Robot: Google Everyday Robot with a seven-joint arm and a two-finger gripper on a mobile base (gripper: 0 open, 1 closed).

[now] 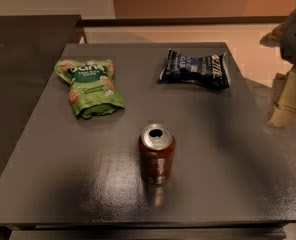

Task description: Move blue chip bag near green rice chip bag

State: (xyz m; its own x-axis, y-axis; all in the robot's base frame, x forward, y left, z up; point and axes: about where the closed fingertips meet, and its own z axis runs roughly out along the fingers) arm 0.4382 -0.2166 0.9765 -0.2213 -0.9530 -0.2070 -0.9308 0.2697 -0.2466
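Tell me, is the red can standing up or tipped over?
Standing up. The red can sits on its base, silver top facing up. The gripper hangs past the right edge of the table.

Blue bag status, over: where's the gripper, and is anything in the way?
Gripper right of table, apart from blue bag. Blue bag lying back right, untouched. Green bag back left. Can upright front centre, off the direct line between bags.
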